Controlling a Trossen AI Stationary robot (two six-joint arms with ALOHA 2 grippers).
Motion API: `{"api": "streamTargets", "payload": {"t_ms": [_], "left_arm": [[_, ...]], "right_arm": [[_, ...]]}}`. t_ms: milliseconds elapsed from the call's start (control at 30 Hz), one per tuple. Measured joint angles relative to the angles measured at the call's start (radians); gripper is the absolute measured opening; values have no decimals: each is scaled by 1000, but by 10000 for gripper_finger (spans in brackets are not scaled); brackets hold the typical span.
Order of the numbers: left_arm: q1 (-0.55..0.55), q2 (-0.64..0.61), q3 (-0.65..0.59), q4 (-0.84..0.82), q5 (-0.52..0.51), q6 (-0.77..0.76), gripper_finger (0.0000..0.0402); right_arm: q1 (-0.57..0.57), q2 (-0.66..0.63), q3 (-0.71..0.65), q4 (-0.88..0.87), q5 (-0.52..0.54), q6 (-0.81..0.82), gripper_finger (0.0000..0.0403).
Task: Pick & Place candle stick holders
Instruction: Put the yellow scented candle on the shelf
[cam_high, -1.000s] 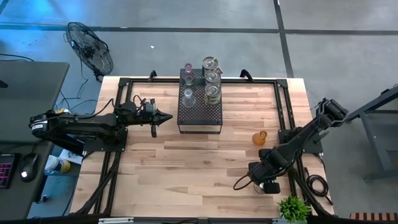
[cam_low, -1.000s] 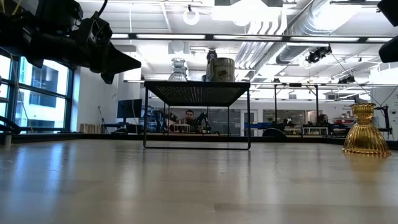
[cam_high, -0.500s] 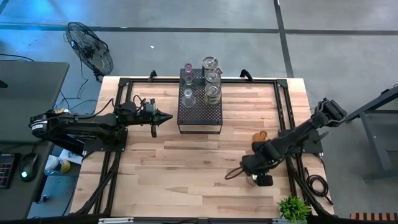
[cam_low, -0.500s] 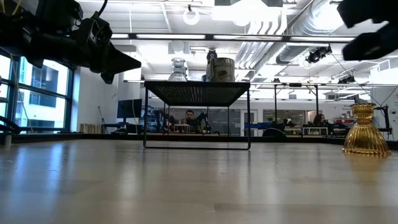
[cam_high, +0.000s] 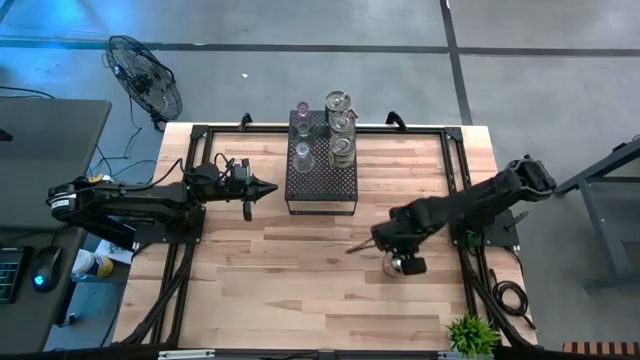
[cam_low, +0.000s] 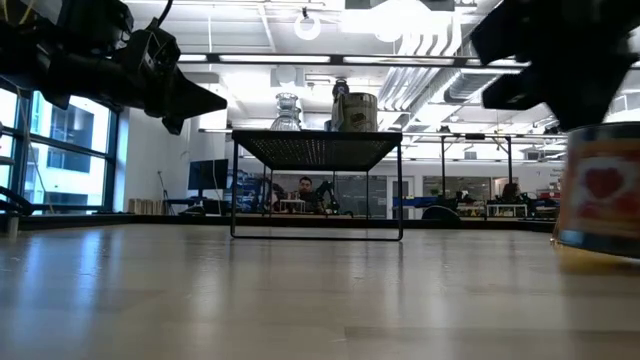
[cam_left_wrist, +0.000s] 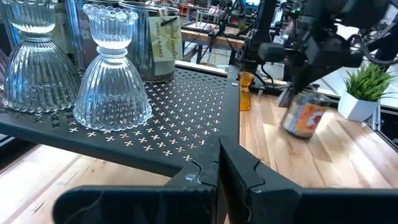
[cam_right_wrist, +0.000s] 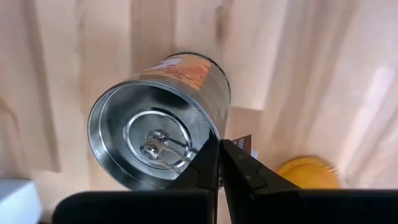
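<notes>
A silvery tin holder with an orange-red label (cam_right_wrist: 155, 124) hangs over the table's right half, shown too in the low view (cam_low: 600, 190) and the left wrist view (cam_left_wrist: 301, 115). My right gripper (cam_right_wrist: 219, 155) points down and is shut on it (cam_high: 395, 258). An amber holder (cam_left_wrist: 246, 90) stands on its wide foot on the table behind the tin; my right arm hides it in the high view. Several clear glass, silvery and pinkish holders (cam_high: 338, 125) stand on the black perforated stand (cam_high: 322, 175). My left gripper (cam_high: 248, 192) waits shut and level by the stand's left side. My right gripper pinches the tin's top rim (cam_right_wrist: 208, 138) at one spot on its edge. The two fingers come from above, pointing down. I cannot tell whether one finger is inside the tin. It hangs below the fingers, tilted, its open top up, clear of the table.
Black frame rails (cam_high: 455, 180) run along the table's left, right and far sides. A small green plant (cam_high: 470, 335) stands at the near right corner. Bare wood (cam_high: 300, 270) lies between the stand and the near edge.
My right gripper has carried the tin from near the table's near right corner toward the left and far side, closer to the middle, rolling its wrist on the way. The tin stays lifted clear and now stands in front of the amber holder in the low view.
</notes>
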Motion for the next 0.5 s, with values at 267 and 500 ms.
{"api": "streamTargets", "payload": {"t_ms": [267, 500], "left_arm": [[0, 0, 0, 0, 0, 0, 0], [0, 0, 0, 0, -2, 18, 0]], "right_arm": [[-133, -1, 2, 42, 30, -219, 2], [-205, -1, 2, 98, 76, -413, 1]]}}
